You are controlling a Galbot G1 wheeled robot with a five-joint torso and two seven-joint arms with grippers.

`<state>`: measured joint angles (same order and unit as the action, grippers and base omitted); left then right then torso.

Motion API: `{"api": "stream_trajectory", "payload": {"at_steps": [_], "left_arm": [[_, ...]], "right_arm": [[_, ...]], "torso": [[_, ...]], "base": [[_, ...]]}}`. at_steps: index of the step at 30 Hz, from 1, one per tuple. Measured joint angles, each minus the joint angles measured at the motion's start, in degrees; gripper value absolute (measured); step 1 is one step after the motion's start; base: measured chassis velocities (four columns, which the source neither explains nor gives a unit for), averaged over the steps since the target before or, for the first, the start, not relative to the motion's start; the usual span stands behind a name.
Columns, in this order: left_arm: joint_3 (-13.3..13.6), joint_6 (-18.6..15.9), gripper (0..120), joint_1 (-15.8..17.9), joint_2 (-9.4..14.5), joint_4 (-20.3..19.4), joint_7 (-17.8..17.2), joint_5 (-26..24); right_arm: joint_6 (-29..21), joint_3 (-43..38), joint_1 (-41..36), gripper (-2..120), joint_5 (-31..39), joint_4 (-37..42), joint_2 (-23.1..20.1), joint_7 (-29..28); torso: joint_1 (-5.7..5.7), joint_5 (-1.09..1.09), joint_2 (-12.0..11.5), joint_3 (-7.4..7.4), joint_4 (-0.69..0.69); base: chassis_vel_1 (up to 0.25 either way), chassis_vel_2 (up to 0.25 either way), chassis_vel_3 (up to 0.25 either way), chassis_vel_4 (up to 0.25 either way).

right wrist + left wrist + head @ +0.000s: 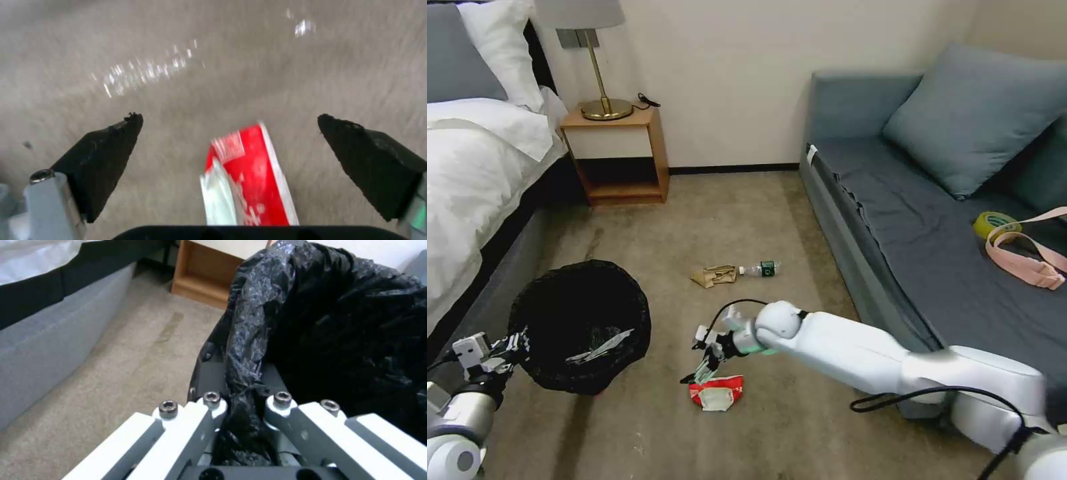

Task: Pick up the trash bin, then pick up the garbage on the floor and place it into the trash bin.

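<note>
The trash bin point(580, 327), lined with a crinkly black bag, is at the left of the carpet. My left gripper point(512, 348) is shut on its near rim, and in the left wrist view the fingers point(209, 406) pinch the bag point(338, 323) folded over that rim. A pale wrapper point(602, 345) lies inside the bin. A red-and-white wrapper point(717, 392) lies on the floor just in front of me. My right gripper point(700, 370) hangs open right above it, and the wrapper point(249, 180) sits between the spread fingertips point(120, 133). Farther off lie a crumpled brown paper bag point(714, 275) and a small clear bottle point(760, 269).
A bed point(474, 173) runs along the left, with a wooden nightstand point(617, 157) and a lamp point(602, 100) at the far wall. A grey sofa point(934, 220) on the right carries a tape roll point(994, 223) and a pink strap point(1027, 260). Open carpet lies between them.
</note>
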<state>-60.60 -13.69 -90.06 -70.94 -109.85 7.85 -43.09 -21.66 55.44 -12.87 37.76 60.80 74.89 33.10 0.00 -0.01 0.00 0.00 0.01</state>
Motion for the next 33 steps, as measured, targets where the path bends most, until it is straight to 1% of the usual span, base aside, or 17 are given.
{"api": "stream_trajectory", "payload": {"at_steps": [3, 8, 10, 12, 16, 23, 26, 27, 30, 32, 33], "left_arm": [[0.0, 0.0, 4, 0.2, -0.3, 0.1, 0.1, 0.0], [0.0, 0.0, 4, 0.3, -0.4, 0.2, 0.2, -0.1], [0.0, 0.1, 4, 0.4, -0.4, 0.2, 0.2, -0.1], [0.1, 0.1, 4, 0.4, -0.5, 0.2, 0.2, -0.1], [0.2, 0.1, 4, 0.2, -0.7, -0.1, 0.3, 0.0], [-0.1, 0.4, 4, -0.2, -1.2, -0.2, 0.4, 0.2], [-0.3, 0.5, 4, -0.7, -1.8, -0.5, 0.7, 0.4], [-0.3, 0.5, 4, -0.7, -1.8, -0.5, 0.7, 0.4], [-0.3, 0.6, 4, -0.9, -2.4, -0.8, 0.8, 0.6], [-0.3, 0.6, 4, -0.9, -2.5, -0.9, 0.8, 0.6], [-0.2, 0.6, 4, -1.1, -2.6, -1.1, 0.9, 0.7]], "right_arm": [[-0.1, 1.7, -0.3, 100, -1.6, -1.1, 0.2, -0.2], [-0.3, 2.3, -1.2, 100, -2.6, -1.3, 0.1, -1.3], [-0.5, 2.3, -2.0, 100, -3.4, -1.7, 0.2, -2.8], [-0.9, 1.7, -3.3, 100, -4.6, -2.7, 0.7, -4.6], [-1.0, 0.6, -5.0, 100, -5.9, -4.4, 1.3, -5.7], [-0.8, -0.4, -6.9, 99, -8.6, -6.0, 1.7, -6.4], [0.2, -0.8, -7.8, 87, -9.9, -6.4, 1.4, -6.7], [0.2, -0.8, -7.8, 87, -9.9, -6.4, 1.4, -6.7], [1.4, -1.1, -8.7, 73, -11.0, -6.5, 1.2, -6.8], [1.4, -1.2, -8.8, 71, -11.1, -6.5, 1.2, -6.8], [1.6, -1.5, -9.4, 64, -11.6, -6.7, 1.2, -7.3]], "torso": [[0.0, 0.0, 0.0, 0.0, 0.0], [0.0, 0.0, 0.0, 0.0, -0.01], [0.0, 0.0, 0.0, 0.0, -0.01], [0.0, 0.01, 0.0, 0.0, -0.01], [0.0, 0.01, 0.0, 0.0, -0.01], [0.0, 0.01, 0.0, 0.0, 0.0], [0.0, 0.01, 0.0, 0.0, -0.01], [0.0, 0.01, 0.0, 0.0, -0.01], [0.0, 0.01, 0.0, 0.0, -0.01], [0.0, 0.01, 0.0, 0.0, -0.01], [0.0, 0.01, 0.0, 0.0, -0.01]], "base": [[0.0, 0.0, 0.0, 0.0], [0.0, 0.0, 0.0, 0.0], [0.0, 0.0, 0.0, 0.0], [0.0, 0.0, 0.0, 0.0], [0.0, 0.0, 0.0, 0.0], [0.0, 0.0, 0.0, 0.0], [0.0, 0.0, 0.0, 0.0], [0.0, 0.0, 0.0, 0.0], [0.0, 0.0, 0.0, 0.0], [0.0, 0.0, 0.0, 0.0], [0.0, 0.0, 0.0, 0.0]]}}
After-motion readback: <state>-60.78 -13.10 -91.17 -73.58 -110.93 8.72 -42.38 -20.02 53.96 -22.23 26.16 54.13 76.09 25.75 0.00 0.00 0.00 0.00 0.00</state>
